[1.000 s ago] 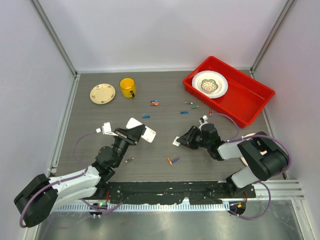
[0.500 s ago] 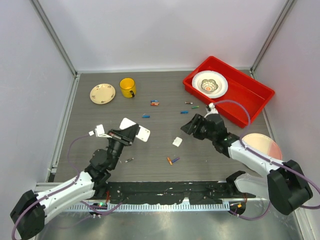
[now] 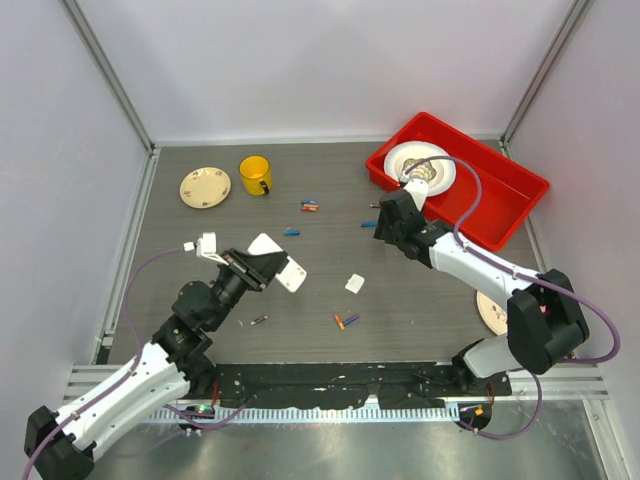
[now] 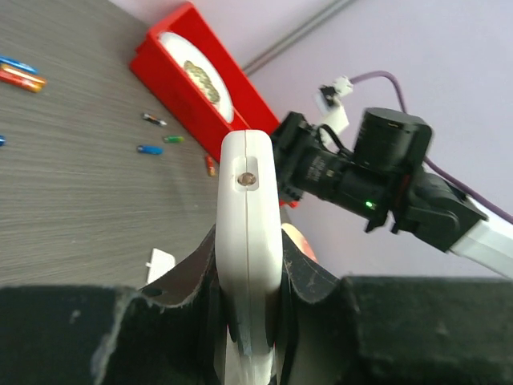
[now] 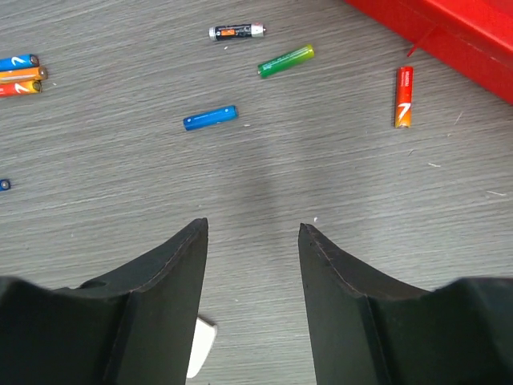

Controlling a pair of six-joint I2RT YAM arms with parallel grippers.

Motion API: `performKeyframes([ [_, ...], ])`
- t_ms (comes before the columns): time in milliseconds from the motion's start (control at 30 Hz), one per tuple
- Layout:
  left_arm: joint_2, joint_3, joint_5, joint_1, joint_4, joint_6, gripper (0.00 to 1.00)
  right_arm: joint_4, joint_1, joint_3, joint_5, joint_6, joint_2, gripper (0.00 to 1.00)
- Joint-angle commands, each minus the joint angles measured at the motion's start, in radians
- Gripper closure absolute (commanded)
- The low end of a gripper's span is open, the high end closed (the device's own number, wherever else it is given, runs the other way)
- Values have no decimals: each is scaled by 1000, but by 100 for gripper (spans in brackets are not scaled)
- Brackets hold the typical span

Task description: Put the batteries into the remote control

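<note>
The remote control (image 4: 248, 200) is held clamped edge-on in the left gripper (image 3: 258, 266), well apart from the red tray (image 3: 520, 200), while the empty right gripper (image 5: 252, 228) is spread near batteries (image 5: 210, 118) beside that tray, where a thin cell could be nudged rolling or pinched askew.

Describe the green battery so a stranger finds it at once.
Find the red tray in the table's far right corner. Beside it, the green battery lies between a black battery and a red battery. It is the only green one there.
</note>
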Motion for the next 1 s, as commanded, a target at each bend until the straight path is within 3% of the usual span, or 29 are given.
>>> performKeyframes([
  [0,-32,-12,245,49,35,-45,100,60,6,-22,86,-24,-42,45],
  [233,129,-50,600,148,354,-180,100,68,5,-25,0,-67,-27,43],
  [467,261,-12,804,154,523,-230,100,162,6,-51,-49,-90,-33,43],
  [700,213,22,889,154,460,-201,100,137,6,27,-79,-148,59,42],
  [967,55,1,728,154,170,-72,100,87,6,165,-77,-145,197,37],
])
